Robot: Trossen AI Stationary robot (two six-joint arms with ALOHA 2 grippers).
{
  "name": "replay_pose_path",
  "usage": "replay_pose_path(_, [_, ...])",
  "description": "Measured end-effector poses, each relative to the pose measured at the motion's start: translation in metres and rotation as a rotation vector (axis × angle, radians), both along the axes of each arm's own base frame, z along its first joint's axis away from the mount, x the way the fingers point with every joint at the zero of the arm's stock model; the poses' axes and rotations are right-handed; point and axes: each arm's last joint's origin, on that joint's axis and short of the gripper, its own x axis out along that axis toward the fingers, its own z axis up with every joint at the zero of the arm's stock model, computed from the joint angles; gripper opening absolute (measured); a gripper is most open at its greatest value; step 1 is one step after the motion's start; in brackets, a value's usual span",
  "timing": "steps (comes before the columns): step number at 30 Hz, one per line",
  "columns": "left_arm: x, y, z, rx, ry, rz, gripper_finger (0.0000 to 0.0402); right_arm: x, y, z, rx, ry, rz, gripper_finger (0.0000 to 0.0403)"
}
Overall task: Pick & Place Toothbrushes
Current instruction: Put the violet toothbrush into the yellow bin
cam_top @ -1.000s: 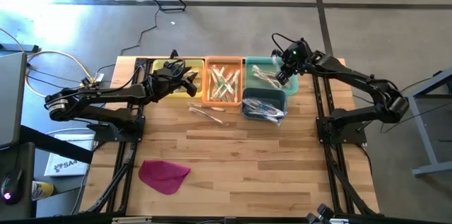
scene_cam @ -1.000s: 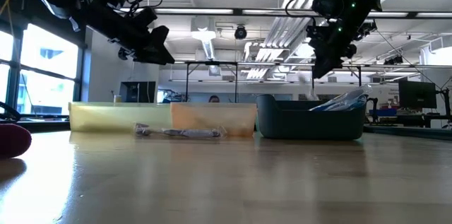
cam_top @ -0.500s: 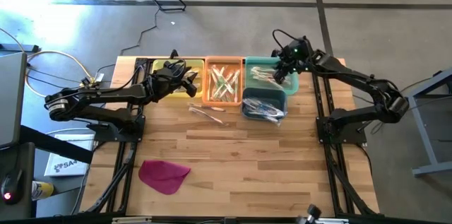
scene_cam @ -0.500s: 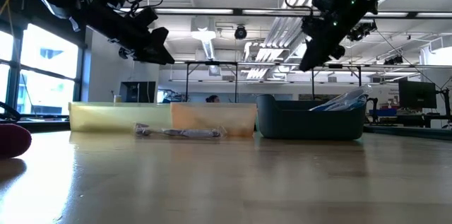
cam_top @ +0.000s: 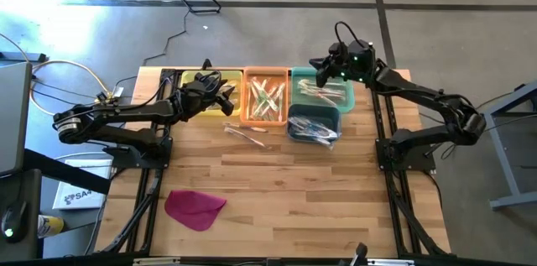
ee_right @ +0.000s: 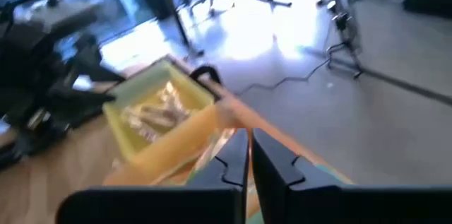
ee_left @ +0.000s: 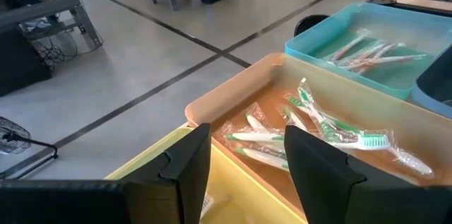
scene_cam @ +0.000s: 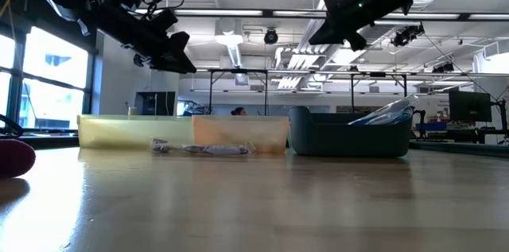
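Grey concrete floor surrounds your wooden worktop (cam_top: 277, 182). Going left to right: a magenta cloth (cam_top: 195, 208) lies near the front left, well apart from everything else. Your left gripper (cam_top: 225, 98) hangs over the yellow bin (cam_top: 186, 75) at the back, fingers (ee_left: 185, 164) spread apart, nothing between them. Wrapped toothbrushes in that yellow bin show in the right wrist view (ee_right: 157, 116).

Next bin over is the orange bin (cam_top: 247, 98), holding green-handled toothbrushes (cam_top: 266, 98); the left wrist view shows them in clear wrappers (ee_left: 332, 128). A loose toothbrush pair (cam_top: 245, 133) lies on the worktop just in front of the orange bin.

Then the teal bin (cam_top: 348, 96) with pale toothbrushes (cam_top: 323, 90) in it, and touching its front, a dark blue bin (cam_top: 295, 117) with wrapped toothbrushes (cam_top: 320, 132) sticking over its rim.

Your right gripper (cam_top: 320, 65) is up above the back edge of the teal bin, raised well clear of the bins in the low view (scene_cam: 328, 29). Its fingers (ee_right: 229, 155) are pressed together, holding nothing.
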Motion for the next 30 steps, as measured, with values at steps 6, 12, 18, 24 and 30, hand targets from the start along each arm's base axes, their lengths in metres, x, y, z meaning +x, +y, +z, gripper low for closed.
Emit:
replay_pose_path(6, [0.000,0.000,0.000,0.000,-0.001,0.000,0.0175,0.013,0.015,0.003,0.023,-0.043,0.001,0.0004])
replay_pose_path(12, [0.000,0.000,0.000,-0.005,-0.009,0.002,0.0175,0.029,0.038,0.005,0.092,-0.101,0.066,0.0004])
replay_pose_path(18, [0.000,0.000,0.000,-0.091,-0.105,0.034,0.0175,0.043,0.062,0.010,0.071,-0.148,0.167,0.0004])
replay_pose_path(24, [0.001,-0.001,0.000,-0.227,-0.245,0.040,0.0175,0.047,0.071,0.012,-0.022,-0.130,0.225,0.0004])
replay_pose_path(30, [0.002,-0.003,0.000,-0.369,-0.356,0.006,0.0175,0.042,0.060,0.014,-0.093,-0.112,0.198,0.0003])
